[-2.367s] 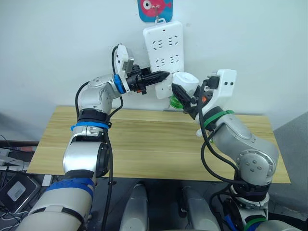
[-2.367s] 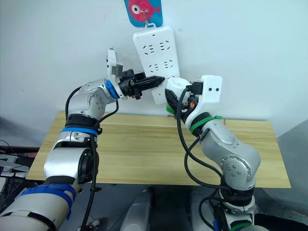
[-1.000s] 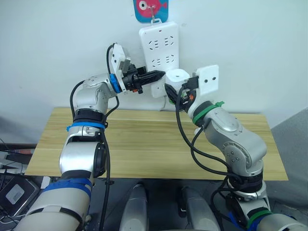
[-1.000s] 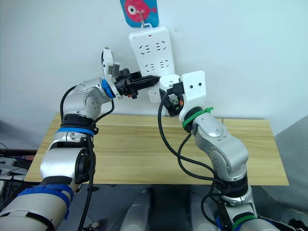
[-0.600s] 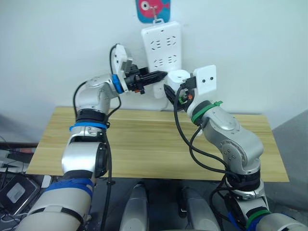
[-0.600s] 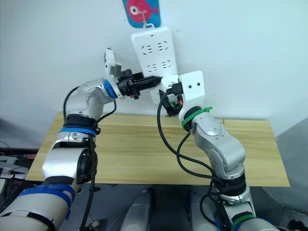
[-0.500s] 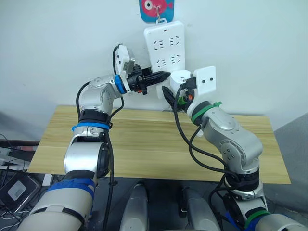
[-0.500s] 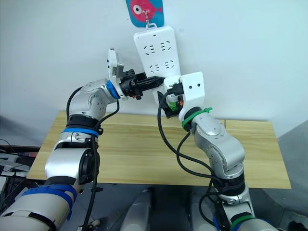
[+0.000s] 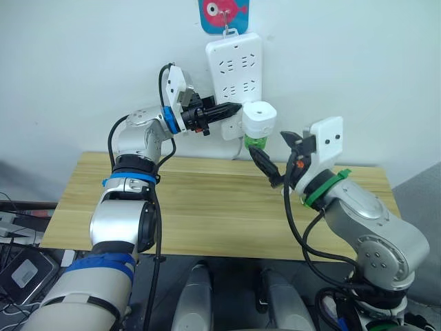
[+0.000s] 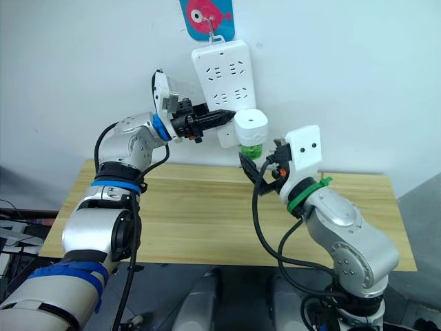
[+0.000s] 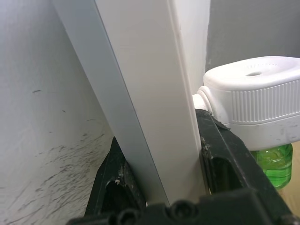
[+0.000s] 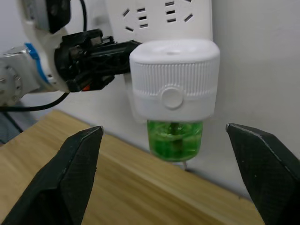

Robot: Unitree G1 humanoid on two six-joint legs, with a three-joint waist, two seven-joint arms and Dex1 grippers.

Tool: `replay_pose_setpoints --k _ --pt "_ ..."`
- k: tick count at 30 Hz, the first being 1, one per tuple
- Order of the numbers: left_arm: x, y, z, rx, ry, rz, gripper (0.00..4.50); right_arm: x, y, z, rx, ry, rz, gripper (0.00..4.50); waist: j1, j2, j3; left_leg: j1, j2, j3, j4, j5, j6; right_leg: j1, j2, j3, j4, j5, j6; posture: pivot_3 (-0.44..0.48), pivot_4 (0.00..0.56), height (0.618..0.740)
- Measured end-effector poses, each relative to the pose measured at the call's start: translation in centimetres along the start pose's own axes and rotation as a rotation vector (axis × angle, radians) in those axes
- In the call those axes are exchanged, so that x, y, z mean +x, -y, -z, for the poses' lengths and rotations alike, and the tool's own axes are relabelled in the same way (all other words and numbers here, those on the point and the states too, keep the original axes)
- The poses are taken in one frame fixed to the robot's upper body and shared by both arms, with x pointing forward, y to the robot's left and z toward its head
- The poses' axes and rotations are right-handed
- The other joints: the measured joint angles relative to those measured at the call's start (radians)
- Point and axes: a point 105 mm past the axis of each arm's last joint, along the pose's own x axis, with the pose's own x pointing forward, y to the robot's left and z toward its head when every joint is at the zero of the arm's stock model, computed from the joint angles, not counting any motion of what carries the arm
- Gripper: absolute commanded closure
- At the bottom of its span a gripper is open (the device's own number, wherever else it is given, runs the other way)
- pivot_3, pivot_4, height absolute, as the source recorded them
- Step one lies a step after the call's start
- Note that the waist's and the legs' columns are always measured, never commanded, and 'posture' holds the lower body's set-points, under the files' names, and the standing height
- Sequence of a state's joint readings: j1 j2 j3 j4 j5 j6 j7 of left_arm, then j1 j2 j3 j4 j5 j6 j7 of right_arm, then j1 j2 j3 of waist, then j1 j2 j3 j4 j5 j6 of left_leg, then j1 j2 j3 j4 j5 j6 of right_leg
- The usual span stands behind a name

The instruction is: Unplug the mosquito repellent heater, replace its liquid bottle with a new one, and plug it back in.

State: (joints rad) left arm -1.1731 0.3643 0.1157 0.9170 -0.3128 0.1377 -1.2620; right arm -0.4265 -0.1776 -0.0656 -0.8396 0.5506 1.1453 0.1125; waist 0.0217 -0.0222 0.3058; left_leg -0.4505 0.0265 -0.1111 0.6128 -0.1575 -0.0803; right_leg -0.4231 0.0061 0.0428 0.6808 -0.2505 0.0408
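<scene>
The mosquito repellent heater, a white rounded body with a ribbed band, sits plugged into the lower end of the white power strip on the wall. Its liquid bottle, green and clear, hangs under it. My left gripper is shut on the strip's lower edge; in the left wrist view one black finger lies on each side of the strip, right beside the heater. My right gripper stands open, below and to the right of the heater, apart from it. The right wrist view faces the heater and bottle between its spread fingers.
A wooden table stands against the white wall under both arms. The power strip hangs from a hook with a blue and pink fish picture above it.
My right gripper has let go of the heater, opened, and drawn back down and to the right. The heater stays in the strip. My left gripper still holds the strip.
</scene>
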Motion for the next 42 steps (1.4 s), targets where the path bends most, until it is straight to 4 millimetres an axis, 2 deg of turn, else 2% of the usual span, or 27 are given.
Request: replay_pose_setpoints --k 1,6,9,10,12,18,22,27,33,36,42 --pt "-0.1 -0.2 0.0 0.007 -0.003 -0.011 2.45 0.0 -0.1 0.0 0.005 -0.001 -0.013 1.21 0.000 0.000 -0.001 0.000 0.000 0.000 0.000 0.000 0.001 0.000 0.000 0.000 0.000 0.000 0.000 0.177 0.221 0.740" --pt "-2.1 -1.7 0.5 -0.009 -0.046 -0.113 0.93 0.6 0.0 0.6 0.031 -0.009 -0.054 3.11 -0.001 0.000 -0.005 0.000 0.001 0.000 -0.001 0.002 0.002 0.000 0.001 0.000 0.001 0.000 0.000 0.224 0.221 0.740" --pt "-2.5 -1.6 0.4 -0.011 -0.054 -0.100 0.06 1.2 -0.1 1.0 0.043 -0.013 -0.078 4.22 0.002 0.000 -0.005 0.000 0.001 0.000 -0.002 0.002 0.002 0.000 0.001 0.000 0.001 0.000 -0.001 0.235 0.221 0.740" --pt "-2.6 -1.5 0.4 -0.016 -0.055 -0.097 0.00 1.3 -0.3 1.1 0.044 -0.015 -0.087 4.46 0.002 0.000 -0.005 0.001 0.001 0.000 -0.001 0.002 0.002 0.000 0.001 0.000 0.001 0.000 -0.001 0.247 0.219 0.740" --pt "-3.4 -1.8 0.3 -0.021 -0.069 -0.115 0.00 1.5 -0.6 1.2 0.045 -0.012 -0.110 4.46 -0.003 0.000 -0.005 0.002 0.002 0.001 -0.001 0.003 0.003 0.000 0.001 0.000 0.001 0.001 -0.001 0.261 0.218 0.740" --pt "-8.7 -3.0 -1.4 0.047 -0.135 -0.232 0.00 2.2 -0.7 1.5 0.037 -0.016 -0.166 4.46 -0.008 0.000 -0.006 0.005 0.005 0.000 -0.006 0.005 0.006 -0.001 0.003 -0.001 0.002 0.000 -0.002 0.294 0.220 0.740" --pt "-9.7 -1.5 -1.5 0.071 -0.172 -0.186 0.00 3.1 -1.4 1.6 0.027 -0.009 -0.220 4.46 0.006 0.000 -0.006 0.003 0.003 0.000 -0.006 0.005 0.006 -0.001 0.001 -0.001 0.001 0.002 -0.005 0.304 0.222 0.740" --pt "-9.8 1.2 -1.2 0.063 -0.195 -0.107 0.00 4.3 -2.1 1.8 0.021 -0.009 -0.255 4.46 0.027 0.000 -0.006 0.002 0.002 0.000 -0.006 0.005 0.005 -0.001 0.001 -0.002 0.000 0.002 -0.006 0.313 0.219 0.740" --pt "-9.4 4.6 0.3 0.075 -0.251 -0.019 0.00 5.3 -2.3 2.3 0.016 -0.016 -0.249 4.46 0.038 0.000 -0.006 0.002 0.002 0.000 -0.006 0.006 0.004 -0.001 0.001 -0.002 -0.001 0.002 -0.006 0.317 0.218 0.740" --pt "-9.1 5.4 0.3 0.083 -0.255 0.006 0.00 5.6 -1.8 2.5 0.005 -0.016 -0.223 4.46 0.043 0.000 -0.006 0.002 0.002 0.000 -0.006 0.006 0.004 -0.001 0.001 -0.002 -0.001 0.002 -0.006 0.317 0.218 0.740" --pt "-8.8 5.7 0.0 0.097 -0.256 0.012 0.00 6.2 -1.4 2.2 -0.009 -0.001 -0.196 4.46 0.052 0.000 -0.006 0.002 0.002 0.000 -0.006 0.006 0.004 -0.001 0.001 -0.002 -0.001 0.000 -0.003 0.311 0.222 0.740"
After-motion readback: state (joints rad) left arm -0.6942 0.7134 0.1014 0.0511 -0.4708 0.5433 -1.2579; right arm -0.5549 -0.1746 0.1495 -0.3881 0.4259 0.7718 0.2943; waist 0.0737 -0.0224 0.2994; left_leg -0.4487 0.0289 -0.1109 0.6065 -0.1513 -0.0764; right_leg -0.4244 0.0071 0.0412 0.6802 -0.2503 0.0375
